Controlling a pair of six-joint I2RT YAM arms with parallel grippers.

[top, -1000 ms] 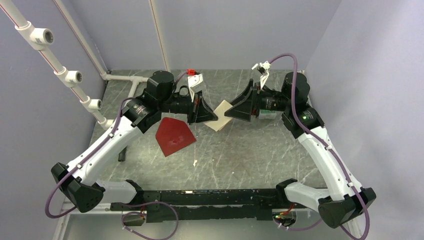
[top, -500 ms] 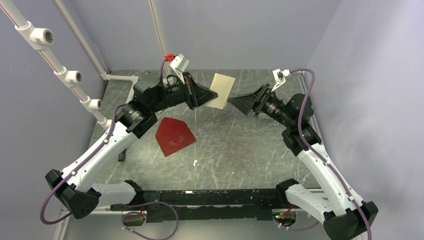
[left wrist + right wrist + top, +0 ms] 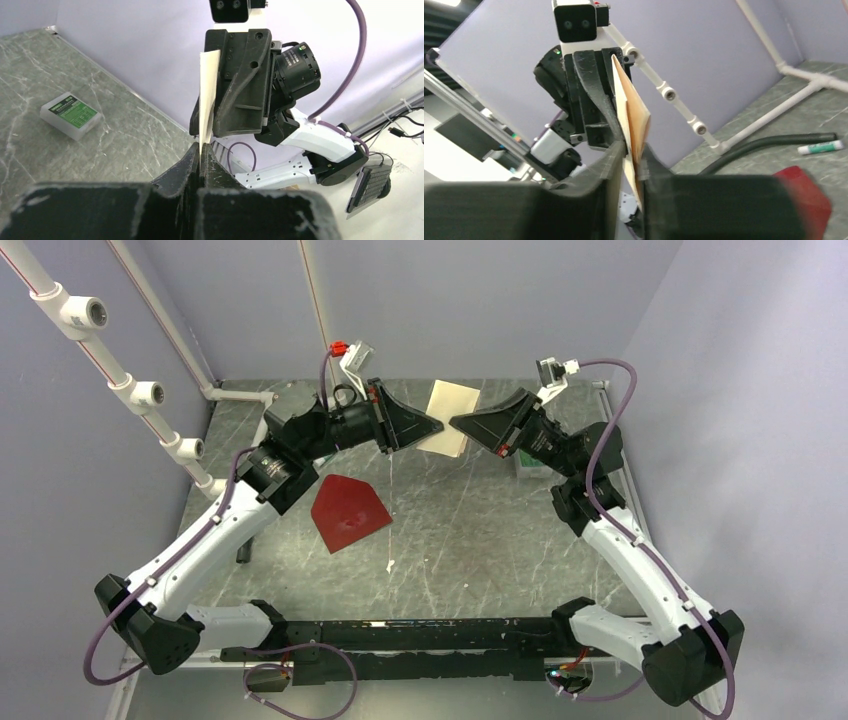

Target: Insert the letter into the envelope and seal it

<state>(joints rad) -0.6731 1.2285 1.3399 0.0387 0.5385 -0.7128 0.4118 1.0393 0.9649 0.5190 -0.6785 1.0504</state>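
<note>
Pale tan-pink rectangular paper letter (image 3: 455, 405) is up in the air over the far half of the counter, edge-on to both wrist cameras. From above, its long side runs toward the back wall. Left end effector (image 3: 200, 152) is clamped on its edge. Right end effector (image 3: 633, 160) straddles it, grip unclear. Dark red glossy paper envelope (image 3: 348, 510) lies flat on the grey-green marbled counter (image 3: 480, 530), inside pale lavender walls (image 3: 450, 310).
</note>
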